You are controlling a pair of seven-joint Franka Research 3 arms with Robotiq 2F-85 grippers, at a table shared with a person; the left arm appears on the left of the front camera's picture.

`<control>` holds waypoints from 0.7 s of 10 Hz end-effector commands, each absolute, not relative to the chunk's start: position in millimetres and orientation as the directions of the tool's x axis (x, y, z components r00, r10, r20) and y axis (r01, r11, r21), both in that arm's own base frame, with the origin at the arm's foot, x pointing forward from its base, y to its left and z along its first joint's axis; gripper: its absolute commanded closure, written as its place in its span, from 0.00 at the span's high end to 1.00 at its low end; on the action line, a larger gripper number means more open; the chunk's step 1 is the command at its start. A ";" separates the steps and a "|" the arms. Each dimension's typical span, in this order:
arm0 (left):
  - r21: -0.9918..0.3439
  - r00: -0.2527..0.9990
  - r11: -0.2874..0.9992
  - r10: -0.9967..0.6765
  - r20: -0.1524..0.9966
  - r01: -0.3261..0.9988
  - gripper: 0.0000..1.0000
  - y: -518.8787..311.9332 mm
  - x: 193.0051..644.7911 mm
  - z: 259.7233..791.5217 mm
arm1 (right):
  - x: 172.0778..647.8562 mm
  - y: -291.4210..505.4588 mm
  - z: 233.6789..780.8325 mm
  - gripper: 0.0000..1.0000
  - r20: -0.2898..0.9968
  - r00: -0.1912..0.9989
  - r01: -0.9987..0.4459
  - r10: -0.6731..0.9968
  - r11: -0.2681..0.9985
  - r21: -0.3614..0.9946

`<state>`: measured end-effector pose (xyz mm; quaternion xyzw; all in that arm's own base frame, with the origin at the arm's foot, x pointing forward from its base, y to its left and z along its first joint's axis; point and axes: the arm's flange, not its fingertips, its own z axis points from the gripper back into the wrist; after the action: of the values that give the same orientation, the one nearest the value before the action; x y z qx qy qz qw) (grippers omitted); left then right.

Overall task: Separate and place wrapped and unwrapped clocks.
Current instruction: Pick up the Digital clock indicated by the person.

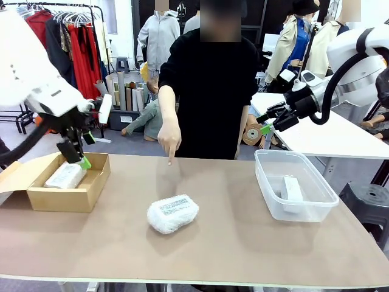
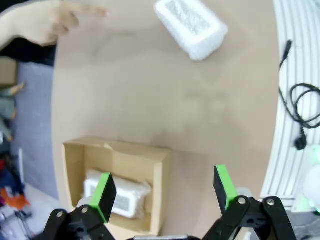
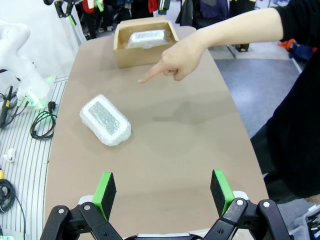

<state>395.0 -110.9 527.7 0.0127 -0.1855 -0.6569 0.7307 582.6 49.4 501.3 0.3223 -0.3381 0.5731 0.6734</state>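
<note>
A bubble-wrapped clock (image 1: 172, 213) with a printed label lies loose on the tan table's middle; it also appears in the left wrist view (image 2: 190, 27) and the right wrist view (image 3: 105, 119). Another wrapped clock (image 1: 64, 176) rests inside the cardboard box (image 1: 91, 193), visible from above (image 2: 118, 192) and from afar (image 3: 145, 37). A bare white clock (image 1: 292, 189) lies in the clear plastic tub (image 1: 265, 188). My left gripper (image 1: 77, 157) hangs open just above the box (image 2: 165, 192). My right gripper (image 1: 267, 121) is open, raised above the tub (image 3: 165, 190). The person's hand (image 1: 169, 139) points down at the table.
The person stands at the far edge, arm stretched over the table (image 3: 220, 35). The box's open flap (image 1: 15, 173) sticks out at the left. Black cables (image 2: 302, 112) lie on the white slatted platform beside the table. Bare tabletop (image 1: 231, 243) surrounds the loose bundle.
</note>
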 end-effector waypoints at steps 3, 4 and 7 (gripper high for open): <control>0.262 0.300 0.321 -0.947 0.118 0.910 1.00 -165.0 350.8 505.1 | 582.6 49.6 502.8 1.00 0.821 0.106 -0.990 0.560 0.133 0.038; 0.265 0.304 0.327 -0.944 0.124 0.907 1.00 -176.2 343.5 497.4 | 582.6 49.6 502.8 1.00 0.821 0.106 -0.990 0.560 0.133 0.038; 0.198 0.339 0.366 -0.928 0.158 0.909 1.00 -214.0 346.5 469.7 | 582.6 49.6 502.8 1.00 0.821 0.106 -0.990 0.560 0.133 0.038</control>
<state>334.6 -209.5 480.3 0.0489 -0.1196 -0.5696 0.8117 582.6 49.5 501.3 0.3223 -0.3381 0.5731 0.6733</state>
